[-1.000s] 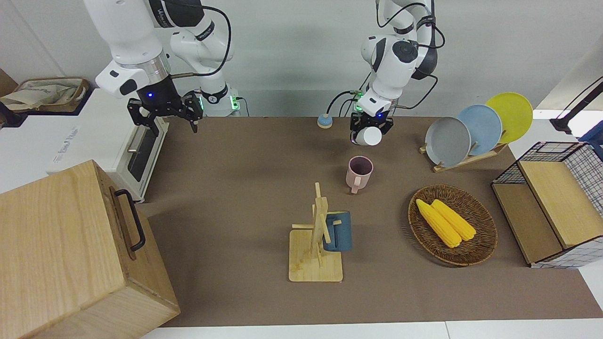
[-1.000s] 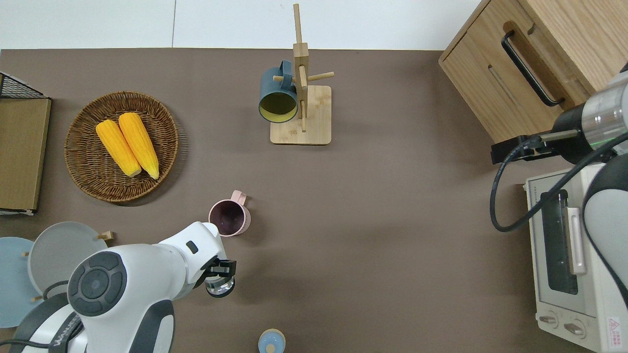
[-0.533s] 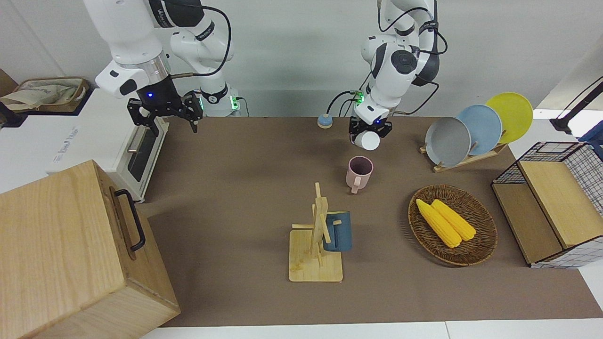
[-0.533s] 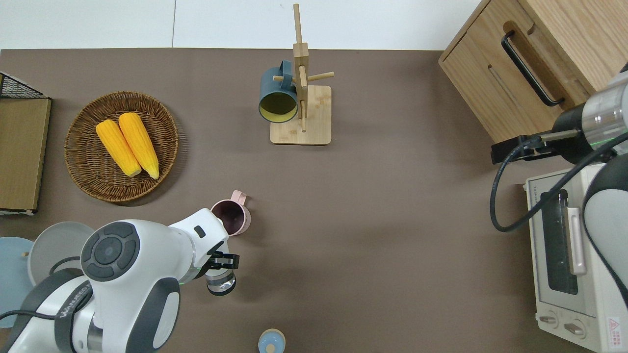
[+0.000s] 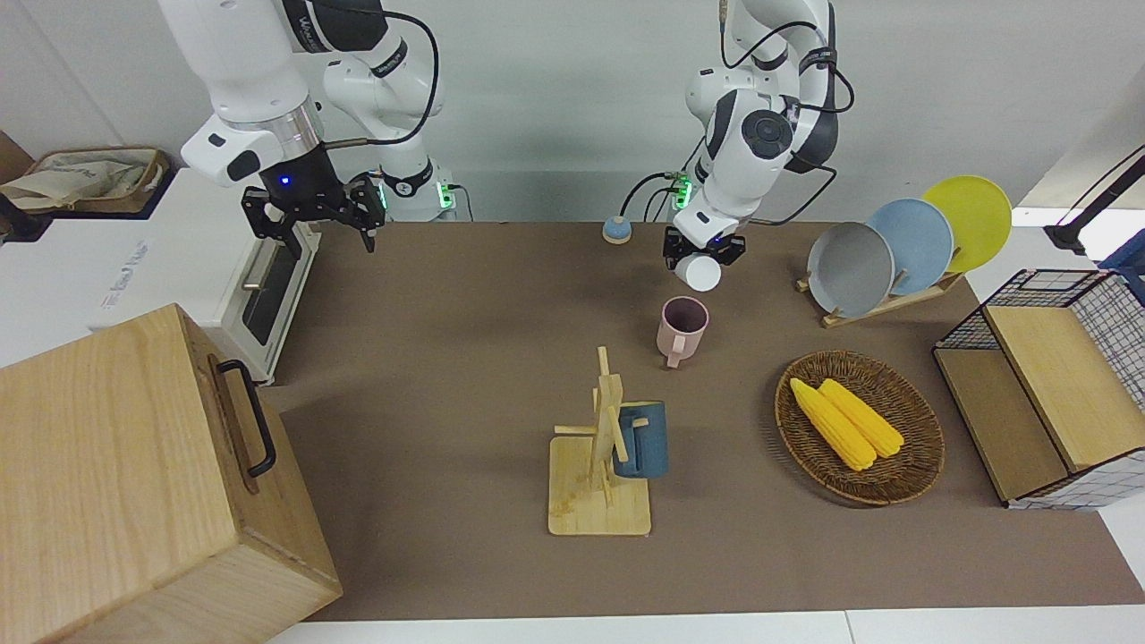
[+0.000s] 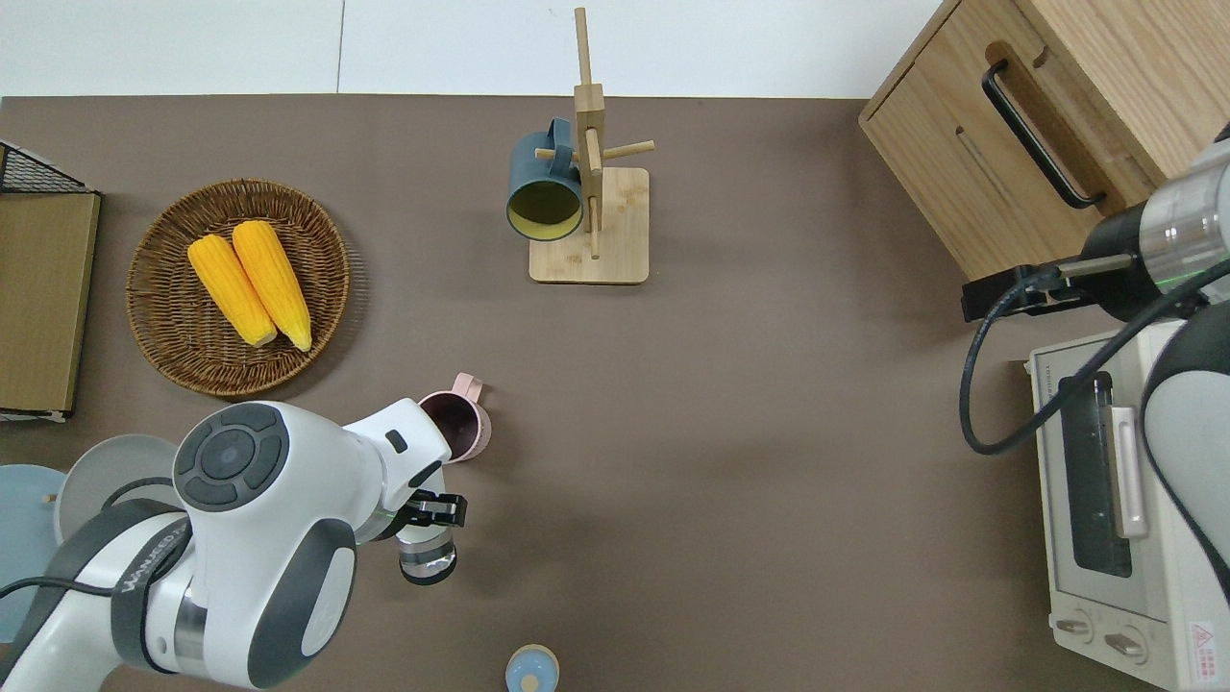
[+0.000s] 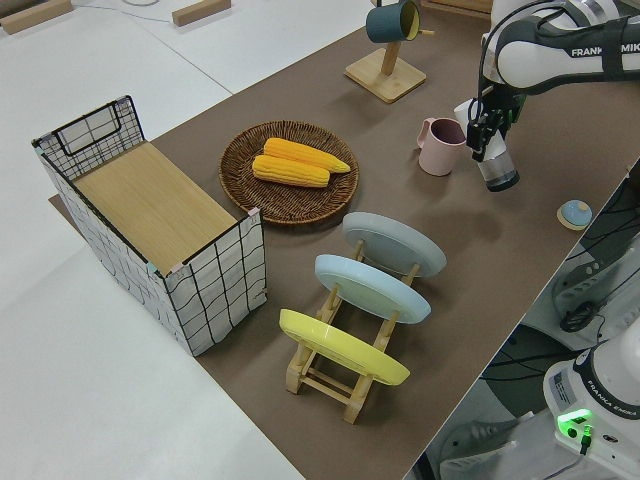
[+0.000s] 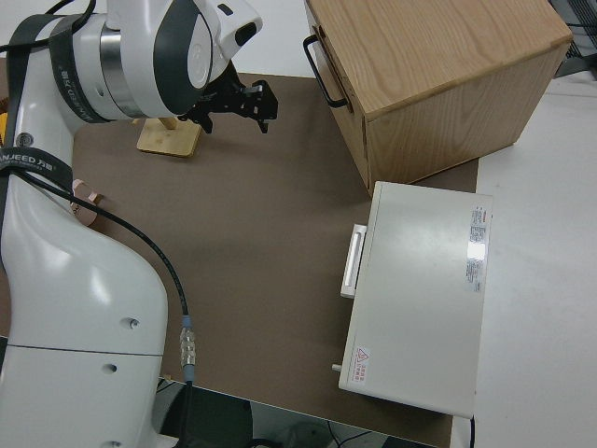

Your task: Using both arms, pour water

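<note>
Just above centre in the front view, the left gripper (image 5: 702, 258), clamped on a clear bottle (image 6: 427, 556), hangs beside the pink mug (image 5: 682, 328), so carrying over its mouth and tipping comes next, while the right gripper (image 5: 313, 219), fingers apart, is parked.

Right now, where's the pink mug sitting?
The pink mug stands upright on the table mat, nearer to the robots than the mug tree, toward the left arm's end. The left gripper holds a clear bottle close beside it.
</note>
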Robot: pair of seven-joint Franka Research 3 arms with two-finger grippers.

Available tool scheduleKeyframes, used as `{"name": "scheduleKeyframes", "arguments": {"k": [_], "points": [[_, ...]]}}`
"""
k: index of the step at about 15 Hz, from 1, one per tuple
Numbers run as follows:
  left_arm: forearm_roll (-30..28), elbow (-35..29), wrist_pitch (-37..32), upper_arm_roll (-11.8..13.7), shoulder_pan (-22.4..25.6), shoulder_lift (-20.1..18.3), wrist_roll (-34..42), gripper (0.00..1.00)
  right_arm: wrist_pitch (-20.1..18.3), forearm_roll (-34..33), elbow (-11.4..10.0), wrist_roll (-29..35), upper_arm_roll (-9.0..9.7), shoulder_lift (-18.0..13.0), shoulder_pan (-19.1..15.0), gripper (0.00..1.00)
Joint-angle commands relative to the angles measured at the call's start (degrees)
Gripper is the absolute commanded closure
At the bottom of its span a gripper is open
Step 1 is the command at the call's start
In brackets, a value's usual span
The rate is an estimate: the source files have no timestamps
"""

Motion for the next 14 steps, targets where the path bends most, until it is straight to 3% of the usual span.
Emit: {"name": "scheduleKeyframes", "arguments": {"k": [1,6,14], "points": [[1.26,4.63,-5.23,0.37,0.30,2.32,-1.07,1.00,0.51,1.26,-0.30,-1.20,0.53,-0.42,-1.08,0.009],[3.54,11.05,-11.20,0.46,0.21,7.16,-2.74,1.00,0.51,1.26,-0.30,-1.20,0.53,-0.42,-1.08,0.009],[3.80,12.11,-14.72,0.46,0.12,8.13,-2.74,1.00,0.51,1.26,-0.30,-1.20,0.53,-0.42,-1.08,0.009]]}}
